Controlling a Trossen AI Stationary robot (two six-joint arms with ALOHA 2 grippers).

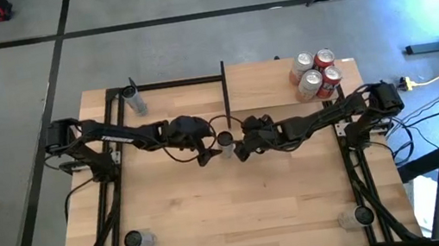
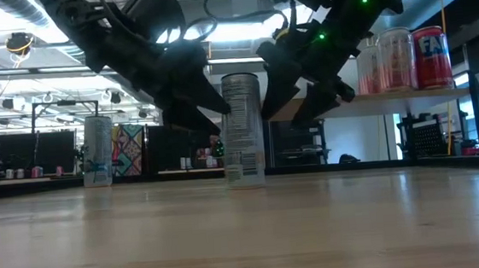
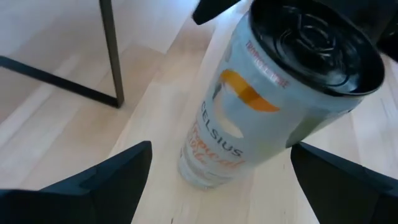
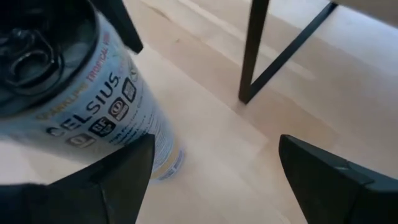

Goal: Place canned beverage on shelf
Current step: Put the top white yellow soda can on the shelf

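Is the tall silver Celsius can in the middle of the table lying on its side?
No, the low view shows the tall silver Celsius can standing upright on the wooden tabletop.

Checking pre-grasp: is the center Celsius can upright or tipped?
Upright. In the low view the can stands vertical with its base flat on the tabletop; the high view shows its round top between both grippers.

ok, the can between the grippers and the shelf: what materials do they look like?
Can: likely thin aluminium, glossy printed pale wrap, dark pull-tab lid.
Shelf: pale plain wood board, matte, on thin black posts that look like painted metal.
Left gripper and right gripper flank the can, both open.
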